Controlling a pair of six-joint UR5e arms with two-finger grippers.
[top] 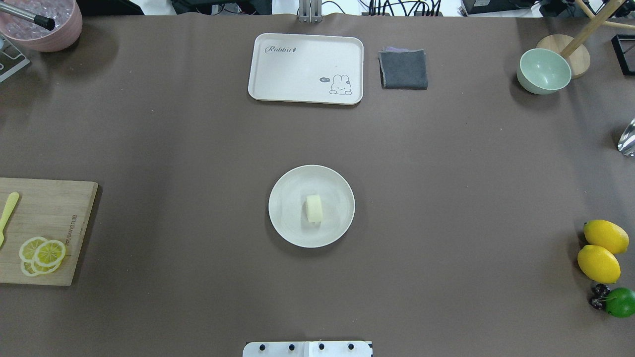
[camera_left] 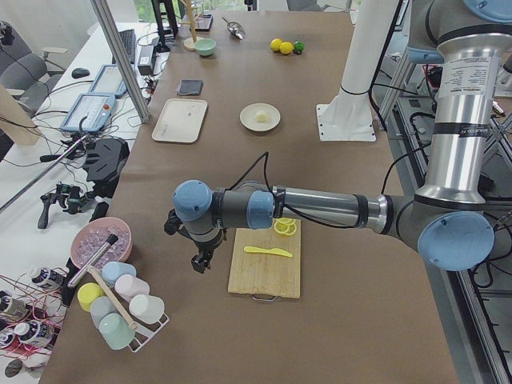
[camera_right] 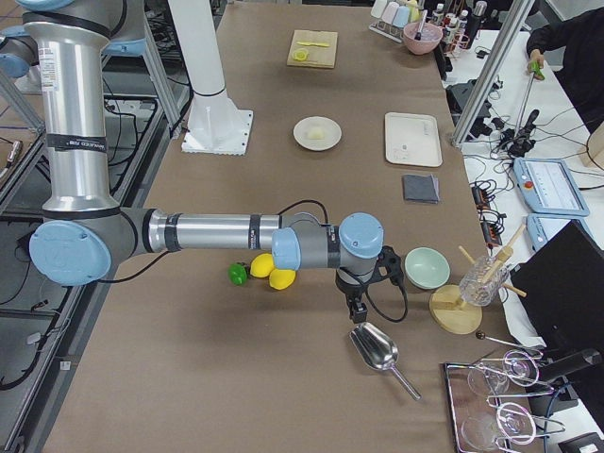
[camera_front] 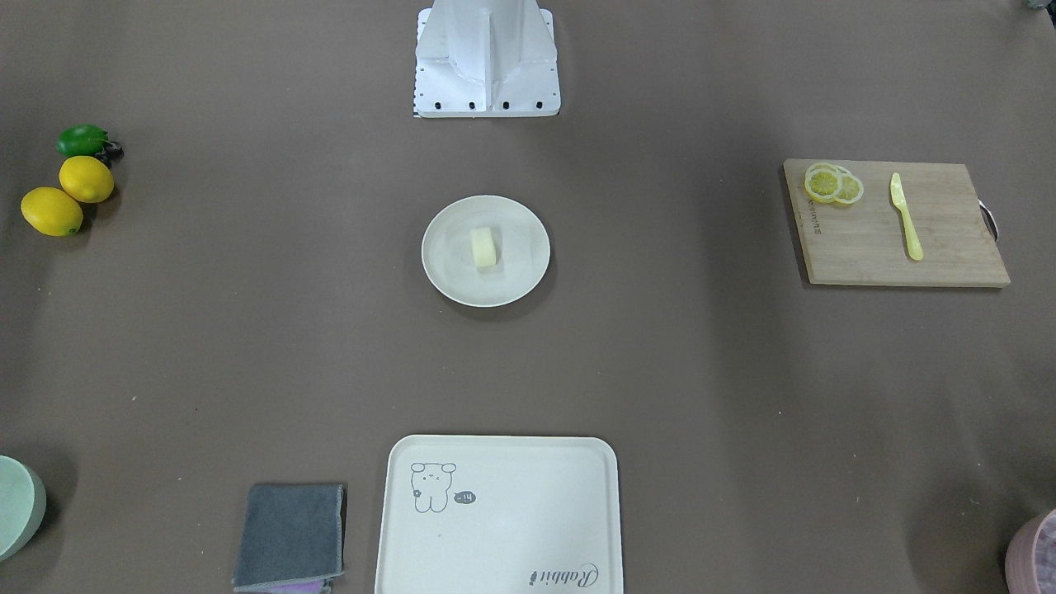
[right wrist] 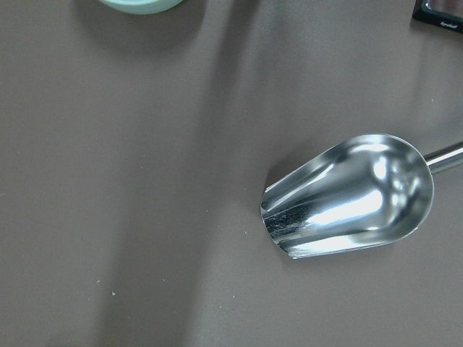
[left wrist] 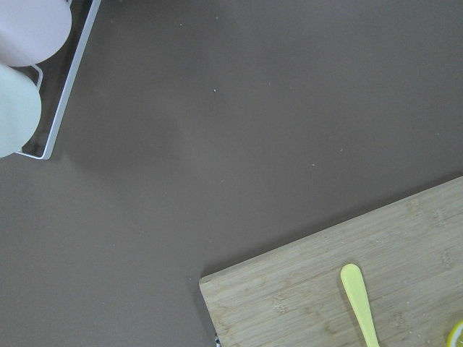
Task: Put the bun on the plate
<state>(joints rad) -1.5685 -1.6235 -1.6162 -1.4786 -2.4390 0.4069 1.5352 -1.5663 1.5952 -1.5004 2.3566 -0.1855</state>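
Observation:
The pale cream bun [camera_front: 484, 247] [top: 314, 208] lies on its side in the middle of the round off-white plate [camera_front: 450, 264] [top: 287, 218] at the table's centre. No gripper is near it. My left gripper [camera_left: 200, 262] shows only in the exterior left view, hanging above the table beside the cutting board's corner, far from the plate [camera_left: 247, 121]. My right gripper [camera_right: 357, 313] shows only in the exterior right view, just above a metal scoop. I cannot tell whether either is open or shut. Neither wrist view shows any fingers.
A cream tray [top: 297, 69] and a grey cloth [top: 403, 69] lie at the far edge. A wooden cutting board [top: 49, 208] carries lemon slices [top: 42, 254] and a yellow knife [camera_front: 906, 216]. Two lemons [top: 599, 250], a lime [top: 621, 302], a green bowl [top: 543, 71], a scoop [right wrist: 351, 196] and a cup rack [camera_left: 120, 308] stand around.

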